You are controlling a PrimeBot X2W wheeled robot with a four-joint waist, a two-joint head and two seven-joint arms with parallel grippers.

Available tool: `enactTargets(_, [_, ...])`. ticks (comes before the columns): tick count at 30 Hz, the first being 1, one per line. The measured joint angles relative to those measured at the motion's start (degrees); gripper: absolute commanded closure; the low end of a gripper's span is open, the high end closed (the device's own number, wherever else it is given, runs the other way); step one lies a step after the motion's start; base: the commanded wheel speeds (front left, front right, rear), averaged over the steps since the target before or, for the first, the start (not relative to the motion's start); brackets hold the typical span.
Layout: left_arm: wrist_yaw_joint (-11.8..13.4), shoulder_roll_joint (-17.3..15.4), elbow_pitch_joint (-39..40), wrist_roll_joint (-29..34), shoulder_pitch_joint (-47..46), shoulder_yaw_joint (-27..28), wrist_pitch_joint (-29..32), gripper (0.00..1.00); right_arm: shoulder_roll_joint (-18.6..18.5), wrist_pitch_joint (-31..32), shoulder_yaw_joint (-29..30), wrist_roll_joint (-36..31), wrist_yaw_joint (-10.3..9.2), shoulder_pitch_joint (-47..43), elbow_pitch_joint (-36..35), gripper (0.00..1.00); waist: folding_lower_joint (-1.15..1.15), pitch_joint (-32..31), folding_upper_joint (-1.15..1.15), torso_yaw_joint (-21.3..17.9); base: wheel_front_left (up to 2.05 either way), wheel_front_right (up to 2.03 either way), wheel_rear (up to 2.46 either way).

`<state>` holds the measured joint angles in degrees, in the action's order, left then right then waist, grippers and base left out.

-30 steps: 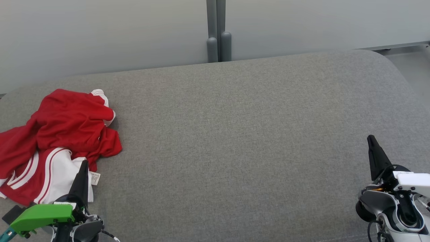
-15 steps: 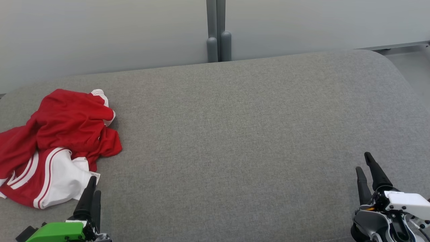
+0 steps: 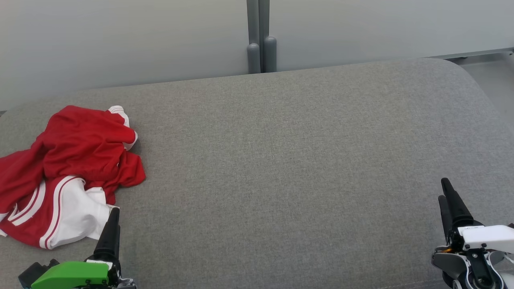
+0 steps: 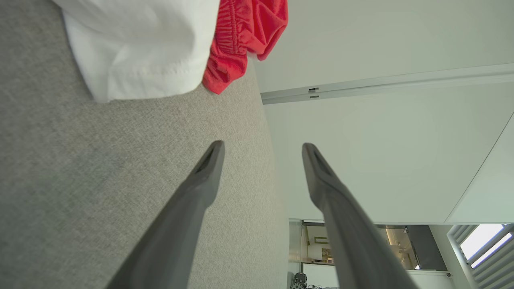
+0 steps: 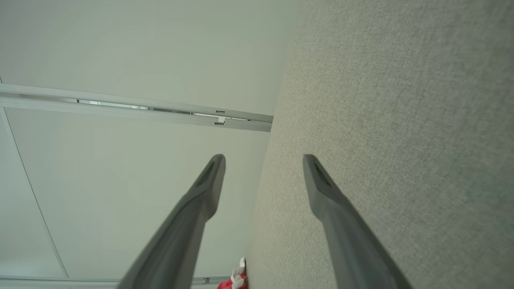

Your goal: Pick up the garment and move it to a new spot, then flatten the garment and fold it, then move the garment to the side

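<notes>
A crumpled red-and-white garment [image 3: 68, 168] lies at the left end of the grey fabric-covered table [image 3: 281, 160]. The left end effector [image 4: 263, 147] is spread open just short of its white hem, and the right end effector [image 5: 264, 158] is open well apart. Pinching only that loose hem could drag the heap. A second ago both were shut, the left overlapping the hem.

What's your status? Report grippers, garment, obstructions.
Both open and empty: left gripper, right gripper. Red-and-white garment crumpled at left end of grey cushion, just ahead of left gripper, not gripped. Nothing between them.
</notes>
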<state>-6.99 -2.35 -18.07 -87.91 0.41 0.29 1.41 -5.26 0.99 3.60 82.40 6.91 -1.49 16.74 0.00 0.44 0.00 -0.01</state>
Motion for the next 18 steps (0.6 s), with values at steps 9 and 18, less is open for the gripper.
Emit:
enactTargets(9, [0.01, -1.00, 0.01, 7.00, 0.00, -1.09, -1.75, 0.00, -0.27, -1.48, -0.25, -9.38, -1.56, -0.18, -2.41, 0.00, 0.00, 0.17, 0.00, 0.00, 0.00, 0.00, 0.00])
enactTargets(18, [0.53, -1.04, 0.94, 13.16, -0.01, -0.80, -3.22, 0.00, -0.42, -2.92, -1.15, -16.94, -2.55, -0.20, -4.26, 0.00, 0.00, 0.32, 0.00, 0.00, 0.00, 0.00, 0.00])
